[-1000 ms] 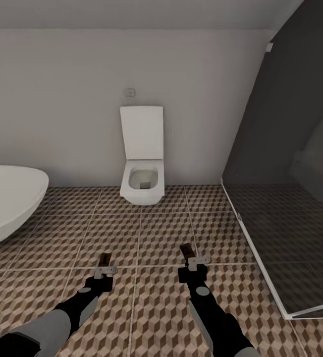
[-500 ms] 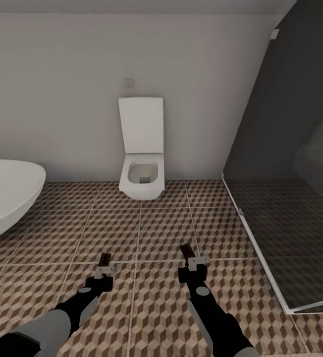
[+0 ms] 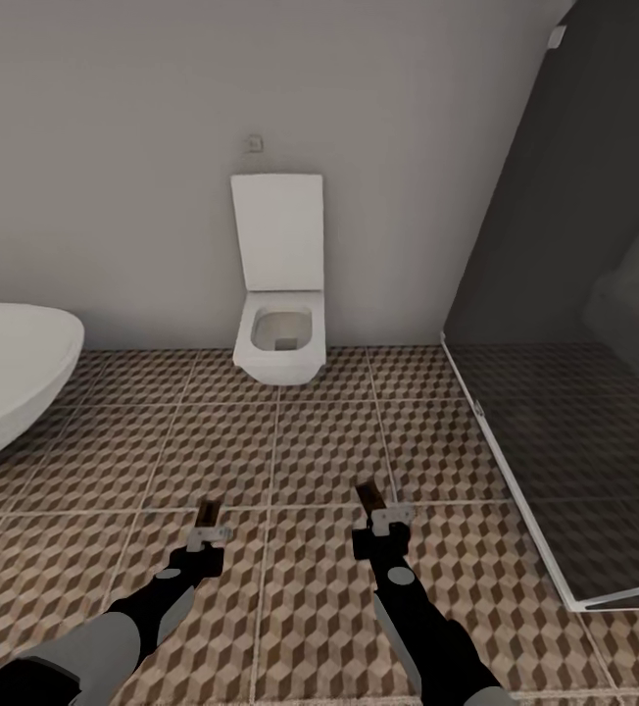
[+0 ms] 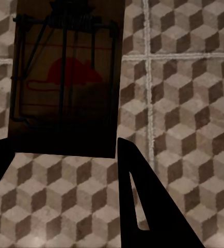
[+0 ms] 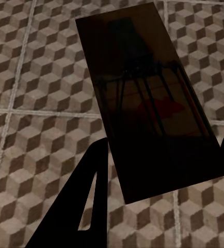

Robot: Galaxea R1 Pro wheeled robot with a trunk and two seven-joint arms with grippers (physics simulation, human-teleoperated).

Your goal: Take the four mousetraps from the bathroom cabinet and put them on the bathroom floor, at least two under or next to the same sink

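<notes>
Each hand carries one mousetrap above the bathroom floor [image 3: 319, 451] of cube-pattern tiles. My left gripper [image 3: 207, 529] is shut on a brown mousetrap [image 3: 208, 513]; in the left wrist view this mousetrap [image 4: 65, 77] sits between the dark fingers [image 4: 148, 206], with a red mouse print and wire parts on it. My right gripper [image 3: 383, 517] is shut on a second mousetrap [image 3: 368, 496], which in the right wrist view is a dark slab [image 5: 143, 98] between the fingers [image 5: 86, 196]. The cabinet is out of view.
A white wall-hung toilet [image 3: 278, 343] with its lid up stands straight ahead against the grey wall. A white bathtub rim [image 3: 11, 382] curves in at the left. A dark glass shower screen [image 3: 574, 324] with a white floor frame [image 3: 516, 480] closes off the right.
The whole picture has shifted, with the toilet and wall sliding slightly up and nearer, so the camera has moved. Both arms hold the same pose with their mousetraps.
</notes>
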